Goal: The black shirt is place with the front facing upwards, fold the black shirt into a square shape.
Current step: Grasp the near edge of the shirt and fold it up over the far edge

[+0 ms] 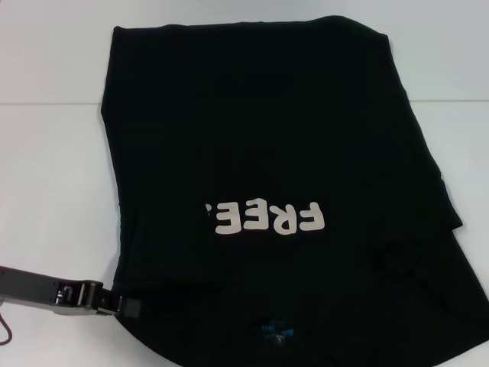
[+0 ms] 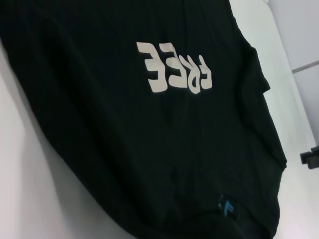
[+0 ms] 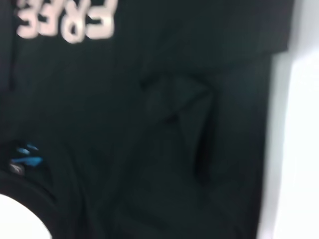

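Note:
The black shirt (image 1: 267, 138) lies flat on the white table (image 1: 46, 153), front up, collar toward me. Its cream "FREE" lettering (image 1: 271, 218) shows, and its left end is covered by the shirt's left side, which is folded inward. The blue neck label (image 1: 279, 330) sits near the front edge. My left gripper (image 1: 130, 307) is low at the shirt's near left edge, touching or just beside the cloth. The shirt also fills the left wrist view (image 2: 149, 149) and the right wrist view (image 3: 149, 149). A small black part, likely my right gripper (image 2: 311, 158), shows past the shirt's right edge.
A table seam (image 1: 53, 102) runs across behind the shirt's middle. Bare white table lies to the left (image 1: 46, 214) and far right (image 1: 458, 61) of the shirt. A creased fold (image 1: 405, 260) rises in the cloth near the right shoulder.

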You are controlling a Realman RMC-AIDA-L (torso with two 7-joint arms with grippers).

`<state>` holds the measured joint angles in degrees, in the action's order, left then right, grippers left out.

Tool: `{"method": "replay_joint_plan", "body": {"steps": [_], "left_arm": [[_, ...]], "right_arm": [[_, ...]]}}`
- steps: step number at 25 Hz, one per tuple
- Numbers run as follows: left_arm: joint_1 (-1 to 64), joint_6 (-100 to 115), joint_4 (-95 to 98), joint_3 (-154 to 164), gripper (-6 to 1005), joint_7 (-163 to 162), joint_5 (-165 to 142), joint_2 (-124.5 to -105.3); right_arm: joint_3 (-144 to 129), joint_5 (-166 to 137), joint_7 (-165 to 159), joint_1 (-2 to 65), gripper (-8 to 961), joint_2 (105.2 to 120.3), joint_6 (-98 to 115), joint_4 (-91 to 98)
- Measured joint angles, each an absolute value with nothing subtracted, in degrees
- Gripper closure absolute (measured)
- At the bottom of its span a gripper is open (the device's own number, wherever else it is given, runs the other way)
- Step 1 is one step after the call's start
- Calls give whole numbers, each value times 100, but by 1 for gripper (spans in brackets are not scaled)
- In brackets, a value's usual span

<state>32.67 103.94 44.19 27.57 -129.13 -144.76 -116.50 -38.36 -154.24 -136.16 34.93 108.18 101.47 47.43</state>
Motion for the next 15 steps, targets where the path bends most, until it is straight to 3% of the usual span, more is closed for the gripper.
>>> {"method": "replay_joint_plan", "body": {"steps": [2, 5, 10, 15], "left_arm": [[3265, 10368, 4419, 2763, 958, -12911, -14460, -11655], [3263, 10357, 4420, 2759, 958, -12910, -14449, -11655], [3266, 10332, 4421, 2759, 958, -12908, -14449, -11654], [3261, 10311, 4414, 2765, 957, -12905, -14440, -11660]], "right_arm": [[-3832, -15549, -13607, 3493, 801, 10827, 10124, 4747], [-3804, -15583, -13583, 3492, 561, 10840, 10091, 4748], [-3809, -15583, -13554, 3490, 325, 10877, 9967, 4727], [-3843, -15580, -13512, 3507, 327, 10948, 9855, 4694]]}}
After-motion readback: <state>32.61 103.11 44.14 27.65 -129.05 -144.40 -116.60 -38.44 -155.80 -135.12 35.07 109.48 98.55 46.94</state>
